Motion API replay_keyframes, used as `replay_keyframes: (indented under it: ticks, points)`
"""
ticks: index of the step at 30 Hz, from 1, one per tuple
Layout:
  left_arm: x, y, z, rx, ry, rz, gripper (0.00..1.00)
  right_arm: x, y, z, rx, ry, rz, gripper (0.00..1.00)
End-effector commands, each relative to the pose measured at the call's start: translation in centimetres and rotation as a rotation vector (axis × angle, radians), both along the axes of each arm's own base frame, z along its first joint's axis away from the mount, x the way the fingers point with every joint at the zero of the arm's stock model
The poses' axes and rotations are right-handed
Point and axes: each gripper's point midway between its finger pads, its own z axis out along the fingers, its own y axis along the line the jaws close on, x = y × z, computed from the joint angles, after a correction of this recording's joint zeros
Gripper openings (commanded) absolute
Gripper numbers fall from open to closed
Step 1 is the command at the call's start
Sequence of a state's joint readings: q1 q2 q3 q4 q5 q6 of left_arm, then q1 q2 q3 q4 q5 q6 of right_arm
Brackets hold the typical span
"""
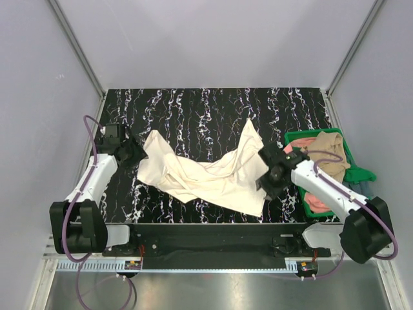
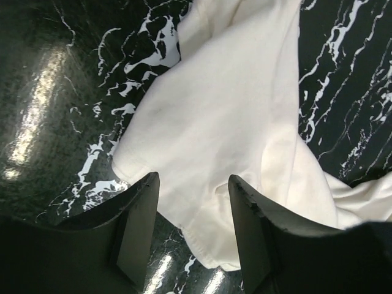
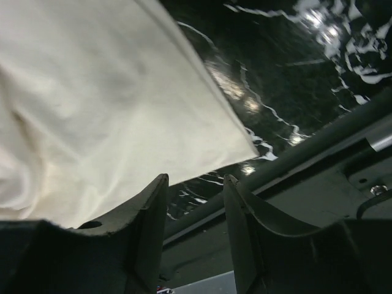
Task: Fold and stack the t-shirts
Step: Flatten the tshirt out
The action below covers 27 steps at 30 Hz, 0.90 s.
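Observation:
The large cream t-shirt (image 1: 206,171) lies crumpled across the middle of the black marbled table. My left gripper (image 1: 133,154) is at its left end, open, with the shirt's hemmed corner (image 2: 208,202) lying on the table between the fingers (image 2: 138,220). My right gripper (image 1: 266,175) is open and empty at the shirt's right side, its fingers (image 3: 150,214) just past the shirt's near edge (image 3: 122,122). A tan shirt (image 1: 329,155) and a salmon-pink one (image 1: 315,200) are piled in the bin. The grey-blue one is not clearly visible.
The green plastic bin (image 1: 303,135) stands at the table's right edge, under my right arm. The table's near edge rail (image 3: 318,153) runs just below my right gripper. Grey walls enclose the table on three sides.

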<state>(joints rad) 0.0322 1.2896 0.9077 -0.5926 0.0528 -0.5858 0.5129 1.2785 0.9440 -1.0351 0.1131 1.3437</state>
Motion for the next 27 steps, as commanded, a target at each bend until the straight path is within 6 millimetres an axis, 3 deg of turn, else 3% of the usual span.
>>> replay_keyframes:
  ticks: [1, 6, 11, 13, 17, 20, 24, 27]
  points:
    - [1.5, -1.2, 2.6, -0.066, -0.138, -0.029, 0.54, -2.9, 1.1, -2.5, 0.088, 0.089, -0.146, 0.49]
    - [0.6, -0.2, 2.9, -0.021, -0.154, -0.018, 0.55, -4.7, 1.3, -3.2, 0.063, 0.104, -0.142, 0.49]
    - [-0.7, 0.1, 1.4, -0.02, -0.116, 0.015, 0.55, -6.2, 2.6, -5.2, 0.104, 0.129, -0.146, 0.49]
    - [-1.5, 0.4, 0.2, -0.016, -0.085, 0.047, 0.55, -5.5, 3.0, -5.3, 0.125, 0.091, -0.13, 0.48]
    - [-2.3, 0.7, -1.7, -0.071, -0.052, 0.132, 0.57, -3.0, 2.7, -3.6, 0.085, -0.025, -0.094, 0.48]
    - [-2.3, 0.7, -2.8, -0.147, -0.032, 0.178, 0.57, -3.3, 2.8, -3.7, 0.081, 0.002, -0.095, 0.47]
    - [-2.3, 1.0, -3.8, -0.18, -0.051, 0.233, 0.6, -3.9, 2.9, -5.4, 0.101, 0.039, -0.164, 0.49]
    - [-2.3, 1.8, -4.8, -0.161, -0.034, 0.277, 0.62, -1.1, 2.5, -3.9, 0.065, -0.099, -0.156, 0.49]
